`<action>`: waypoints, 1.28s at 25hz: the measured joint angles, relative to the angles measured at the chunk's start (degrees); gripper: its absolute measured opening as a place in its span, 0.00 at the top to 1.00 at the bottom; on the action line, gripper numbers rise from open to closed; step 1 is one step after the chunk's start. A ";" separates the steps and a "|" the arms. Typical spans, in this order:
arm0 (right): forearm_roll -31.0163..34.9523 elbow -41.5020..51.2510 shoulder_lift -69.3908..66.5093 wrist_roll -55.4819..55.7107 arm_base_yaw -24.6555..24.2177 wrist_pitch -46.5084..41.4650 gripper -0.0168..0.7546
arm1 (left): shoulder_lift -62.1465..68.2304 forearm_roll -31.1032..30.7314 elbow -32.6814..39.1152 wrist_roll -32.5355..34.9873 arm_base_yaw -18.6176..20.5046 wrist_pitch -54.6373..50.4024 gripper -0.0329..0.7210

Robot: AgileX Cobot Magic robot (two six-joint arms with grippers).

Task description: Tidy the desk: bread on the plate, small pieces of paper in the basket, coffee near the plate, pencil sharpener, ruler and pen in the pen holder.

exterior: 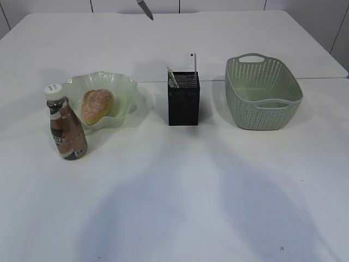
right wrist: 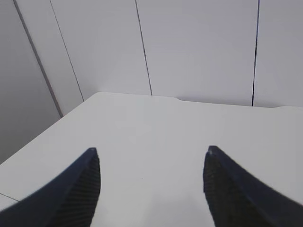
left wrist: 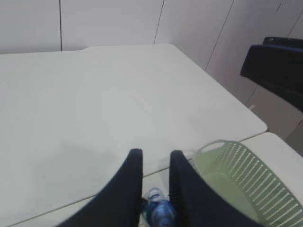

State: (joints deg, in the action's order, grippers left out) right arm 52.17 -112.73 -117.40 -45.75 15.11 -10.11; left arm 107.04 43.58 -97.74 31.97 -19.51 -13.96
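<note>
Although the tabletop [exterior: 174, 191] looks nearly tidy, risks remain. At right of frame the basket [exterior: 262, 103] shows no paper from this angle. At left, the plate [exterior: 122, 90] holds the bread [exterior: 98, 105], and the coffee [exterior: 66, 128] stands just beside it.

At centre, the pen holder [exterior: 183, 106] already carries the ruler [exterior: 192, 61].

The left end effector [left wrist: 152, 156] is narrow, apparently pinching a small blue item, probably the pen [left wrist: 158, 210]. A misaligned release could bounce it off the holder's rim or jolt the ruler.

The right end effector [right wrist: 151, 150] is wide and empty.
</note>
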 joint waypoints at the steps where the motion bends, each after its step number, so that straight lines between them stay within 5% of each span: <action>1: 0.00 0.00 0.00 0.00 0.00 -0.03 0.29 | 0.00 1.71 0.00 0.00 0.00 0.00 0.83; 6: -0.12 0.00 0.00 -0.11 0.00 -0.12 0.29 | 0.00 9.01 0.00 0.00 0.00 -2.85 0.83; 19: -0.12 0.00 0.00 -1.03 -0.77 -1.92 0.29 | 0.00 9.50 0.00 0.00 3.08 -29.12 0.83; 32: -2.22 0.00 0.00 -1.18 -6.24 -18.35 0.29 | 0.00 -5.62 -7.49 -1.64 3.78 -35.91 0.83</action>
State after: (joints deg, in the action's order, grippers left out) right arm 49.95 -112.73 -117.40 -46.93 8.87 -28.45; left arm 107.04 37.96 -105.23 30.33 -15.74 -49.88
